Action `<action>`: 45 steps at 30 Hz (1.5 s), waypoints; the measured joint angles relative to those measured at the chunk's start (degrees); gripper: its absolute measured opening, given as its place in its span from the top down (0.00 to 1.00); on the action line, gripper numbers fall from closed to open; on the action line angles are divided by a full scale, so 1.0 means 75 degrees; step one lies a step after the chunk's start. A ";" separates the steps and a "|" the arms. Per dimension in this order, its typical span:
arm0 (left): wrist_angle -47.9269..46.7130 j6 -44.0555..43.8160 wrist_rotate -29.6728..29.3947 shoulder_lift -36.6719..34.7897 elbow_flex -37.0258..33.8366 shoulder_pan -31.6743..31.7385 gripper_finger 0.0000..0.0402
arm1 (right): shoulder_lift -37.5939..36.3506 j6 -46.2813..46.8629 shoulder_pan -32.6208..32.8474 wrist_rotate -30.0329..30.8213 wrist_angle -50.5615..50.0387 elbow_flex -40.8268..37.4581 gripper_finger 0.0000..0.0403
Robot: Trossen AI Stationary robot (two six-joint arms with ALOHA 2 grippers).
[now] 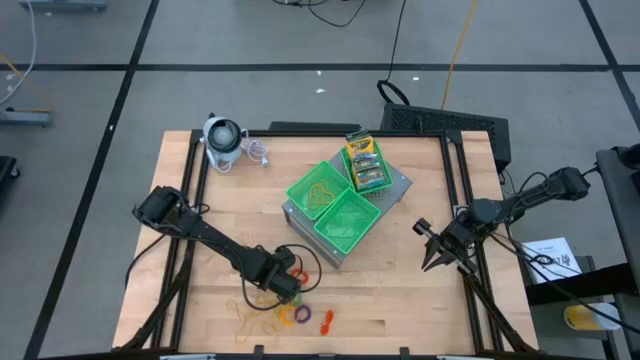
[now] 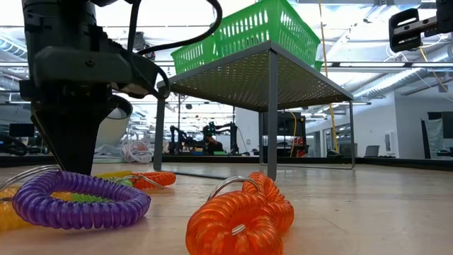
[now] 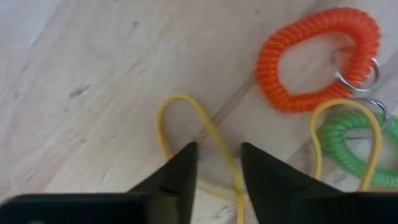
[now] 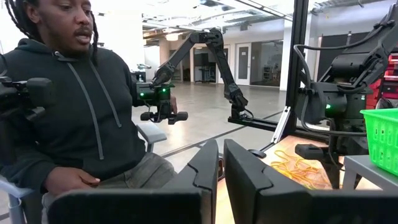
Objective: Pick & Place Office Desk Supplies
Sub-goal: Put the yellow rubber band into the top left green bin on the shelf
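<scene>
My left gripper [image 1: 285, 285] [image 3: 219, 149] is open and low over the near middle of the table, pointing down. A strand of a thin yellow rubber band [image 3: 186, 109] lies flat on the wood and runs between its fingers. Close by lie an orange coil ring [image 3: 317, 59], a green coil ring [image 3: 360, 146], a purple one [image 2: 78, 202] and another orange one [image 2: 237, 216]. More rubber bands [image 1: 250, 318] lie nearer the table's near edge. The printed card boxes [image 1: 365, 162] sit in the far green tray. My right gripper [image 1: 432, 250] [image 4: 221, 152] is shut, raised at the table's right edge. My left gripper comes from above, pointing down, with one finger [image 3: 177, 171] on each side of a strand of the yellow rubber band [image 3: 233, 177]. Whether the fingers touch the strand, I cannot tell. The band lies slack on the table.
Three green trays [image 1: 345, 222] stand on a raised grey base at the table's centre. A grey-white round gadget [image 1: 222, 135] sits at the far left corner. A black cable [image 1: 300, 255] loops beside my left wrist. A seated person [image 4: 81, 112] is at the table's near side.
</scene>
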 joint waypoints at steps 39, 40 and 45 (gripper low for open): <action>-0.0862 0.0265 -0.4700 -0.4158 -0.0026 -0.0616 0.99 | 0.0001 -0.0002 -0.0002 0.0000 0.0002 -0.0001 0.95; -0.0757 0.0400 -0.4858 -0.4294 -0.0026 -0.0658 0.99 | -0.0001 0.0000 0.0000 0.0000 0.0004 0.0000 0.95; 0.0180 0.1719 -0.5628 -0.4860 -0.0024 -0.0771 0.99 | 0.0001 -0.0002 -0.0001 0.0000 0.0001 0.0001 0.95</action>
